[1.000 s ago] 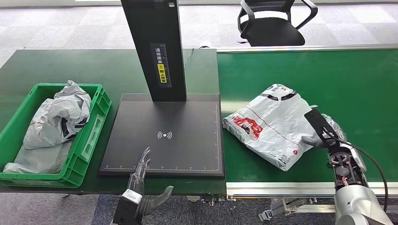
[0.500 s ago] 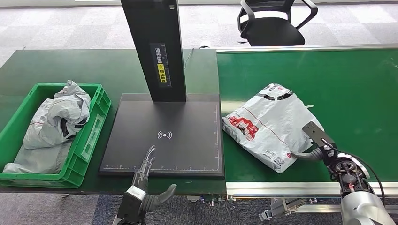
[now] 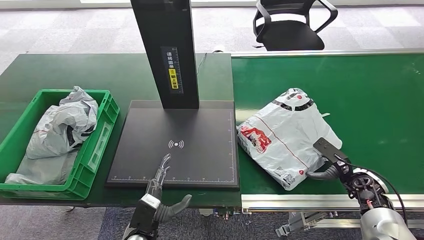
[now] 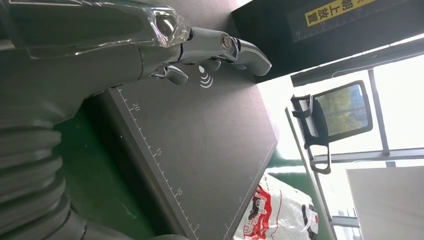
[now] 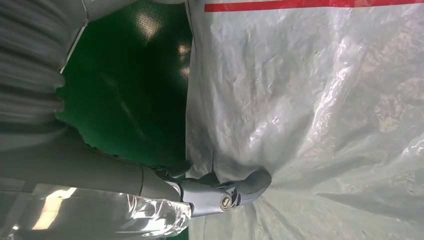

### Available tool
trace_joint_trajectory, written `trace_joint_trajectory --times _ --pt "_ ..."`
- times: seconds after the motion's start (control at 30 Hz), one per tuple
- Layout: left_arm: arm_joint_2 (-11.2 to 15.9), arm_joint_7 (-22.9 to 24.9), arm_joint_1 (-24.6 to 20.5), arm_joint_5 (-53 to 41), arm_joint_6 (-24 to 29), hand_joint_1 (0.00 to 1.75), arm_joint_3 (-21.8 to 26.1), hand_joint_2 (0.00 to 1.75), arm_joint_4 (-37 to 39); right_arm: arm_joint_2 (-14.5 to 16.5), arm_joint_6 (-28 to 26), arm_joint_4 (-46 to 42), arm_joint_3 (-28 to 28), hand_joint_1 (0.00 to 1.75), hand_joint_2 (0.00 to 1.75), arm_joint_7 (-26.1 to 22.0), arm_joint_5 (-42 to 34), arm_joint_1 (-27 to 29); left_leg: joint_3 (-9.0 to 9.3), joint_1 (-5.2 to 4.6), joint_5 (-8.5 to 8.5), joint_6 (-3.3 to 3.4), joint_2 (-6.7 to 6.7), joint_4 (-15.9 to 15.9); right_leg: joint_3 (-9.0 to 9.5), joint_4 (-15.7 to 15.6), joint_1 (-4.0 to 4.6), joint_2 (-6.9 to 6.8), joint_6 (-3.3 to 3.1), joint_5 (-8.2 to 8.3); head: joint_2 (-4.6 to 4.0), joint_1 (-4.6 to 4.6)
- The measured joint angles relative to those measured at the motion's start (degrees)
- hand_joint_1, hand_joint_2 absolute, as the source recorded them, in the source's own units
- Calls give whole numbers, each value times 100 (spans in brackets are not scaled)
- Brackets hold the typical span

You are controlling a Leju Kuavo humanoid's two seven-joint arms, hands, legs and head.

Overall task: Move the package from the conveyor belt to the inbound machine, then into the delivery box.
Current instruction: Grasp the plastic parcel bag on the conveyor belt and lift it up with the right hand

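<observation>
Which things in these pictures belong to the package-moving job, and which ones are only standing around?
Belongs to the job:
- white plastic mailer package with red print, lying on the green conveyor belt
- black flat inbound machine pad
- green plastic delivery crate, already holding grey bags
- right hand, touching the package's edge
- left hand

Just lying about:
- black office chair

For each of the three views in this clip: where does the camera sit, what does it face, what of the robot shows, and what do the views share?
Head view: high on the body, looking forward and down at the scanner pad, green crate and conveyor belt; both hands enter from below.
Left wrist view: behind the left hand, facing across the pad toward the office chair.
Right wrist view: behind the right hand, close on the package.
Shared: the package's red print lies in the head and left wrist views.
</observation>
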Motion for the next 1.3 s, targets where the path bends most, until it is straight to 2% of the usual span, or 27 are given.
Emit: trace_joint_trajectory --times 0.03,0.07,0.17,0.2,0.23,0.63,0.9,1.0,1.17,1.3 --pt "1 -1 -3 1 1 0 0 175 14 5 23 1 21 0 175 33 27 -10 4 0 0 0 0 0 4 0 0 0 0 0 0 0" --pt "3 -2 -6 3 5 0 0 175 28 13 49 2 47 16 175 76 63 -26 9 0 0 0 0 0 8 0 0 0 0 0 0 -1" --pt "8 -10 -11 24 30 0 0 175 67 39 92 3 150 143 175 229 188 -78 25 1 -1 0 1 0 20 -1 1 0 1 -1 0 -1" --pt "9 -17 -12 32 34 0 0 175 76 48 96 3 185 171 175 271 226 -90 28 1 -1 0 1 0 23 -1 1 0 1 -1 0 -1" --pt "10 -25 -12 39 37 0 0 175 81 56 96 3 221 175 175 309 261 -104 31 1 -1 0 1 0 25 -2 1 0 2 -2 0 0" --pt "19 -49 94 86 103 0 4 175 61 48 52 3 556 175 175 548 508 -187 39 7 -2 0 0 1 35 -3 5 -3 3 -4 0 1" --pt "28 -49 149 92 109 0 4 175 58 34 -118 3 665 175 175 451 502 -147 37 6 -3 0 -6 1 44 -6 4 -10 7 -8 0 1" --pt "39 -49 181 100 112 0 10 175 44 78 -695 4 664 175 175 293 386 -89 29 5 -3 0 -7 1 43 -5 4 -11 7 -7 0 1" --pt "39 -43 323 77 123 0 38 175 -130 282 -2145 -20 515 175 175 -268 -211 -84 3 5 0 0 -2 1 12 -2 4 -8 2 2 0 -2" --pt "28 -36 405 56 122 0 73 175 -252 403 -2541 -78 302 175 175 -594 -515 -232 -3 5 1 -1 -4 1 5 -2 5 -8 2 1 0 0"
